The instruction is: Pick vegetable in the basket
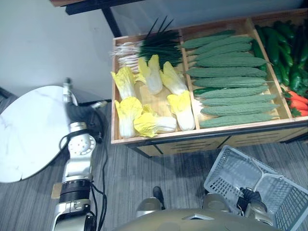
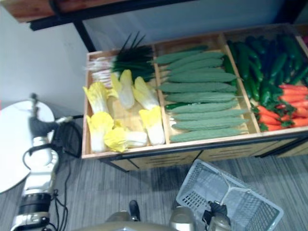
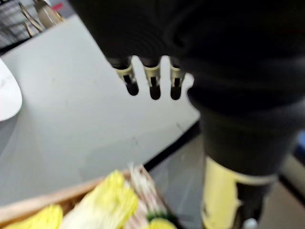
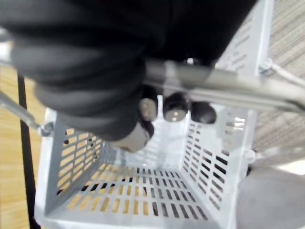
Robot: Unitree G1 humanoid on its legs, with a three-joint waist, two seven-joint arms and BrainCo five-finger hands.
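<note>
Crate [image 1: 216, 132]: we see cabbages [image 1: 153, 74] and scallions [image 1: 154, 45] left, ridged gourds [image 1: 231, 72] middle, carrots [image 1: 298, 102] right.
Basket [image 1: 224, 171]: near right, apart from the vegetables.
Right hand [image 4: 175, 109]: fingers curled round the basket's handle [image 4: 228, 90].
Left hand [image 3: 153, 81]: raised left of the crate, fingers straight.

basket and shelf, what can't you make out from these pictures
Basket: its right corner is cut off by the edge of the left eye view. In the right wrist view the right hand, curled round the handle, covers part of the inside.
Dark green vegetables: too blurred to name the kind.
Carrots: cut off by the left eye view's right edge.
Left hand: a blur in the eye views.
</note>
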